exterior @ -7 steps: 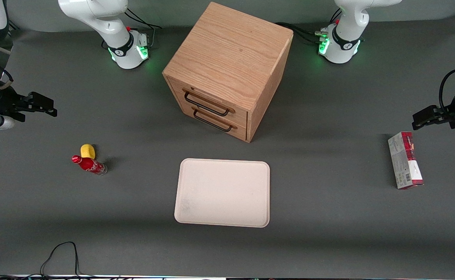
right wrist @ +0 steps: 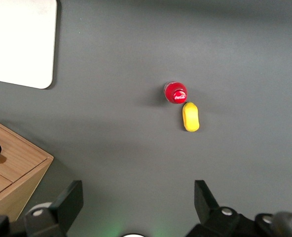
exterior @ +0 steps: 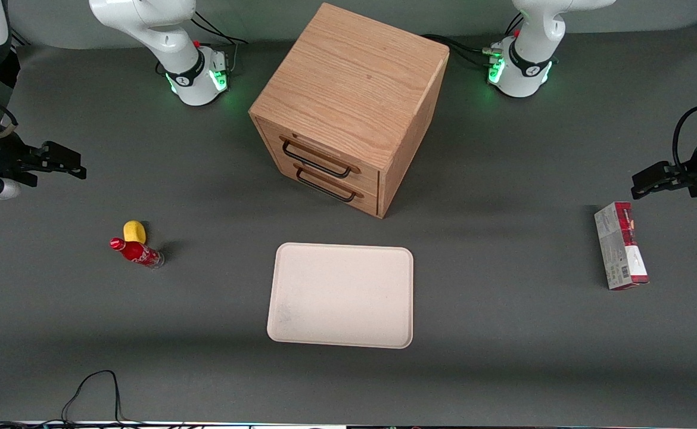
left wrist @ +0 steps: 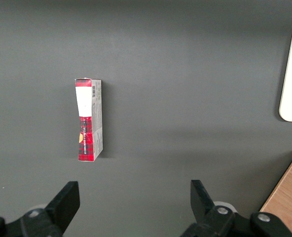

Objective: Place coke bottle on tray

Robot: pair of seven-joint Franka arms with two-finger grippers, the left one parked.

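Note:
The coke bottle (exterior: 136, 252) is small and red with a red cap, standing on the grey table toward the working arm's end; from the wrist I look down on its cap (right wrist: 175, 92). The cream tray (exterior: 341, 295) lies flat in the middle of the table, in front of the drawers, and one rounded corner of the tray (right wrist: 18, 42) shows in the wrist view. My gripper (exterior: 77, 165) hangs open high above the table, farther from the front camera than the bottle and well apart from it. Its two fingers (right wrist: 71, 200) hold nothing.
A yellow lemon-like lump (exterior: 134, 231) lies touching or almost touching the bottle (right wrist: 191, 116). A wooden two-drawer cabinet (exterior: 348, 107) stands at the table's middle. A red-and-grey carton (exterior: 621, 253) lies toward the parked arm's end. A black cable (exterior: 95, 387) loops at the front edge.
My gripper has hardly moved. Bottle, lump and tray have not moved.

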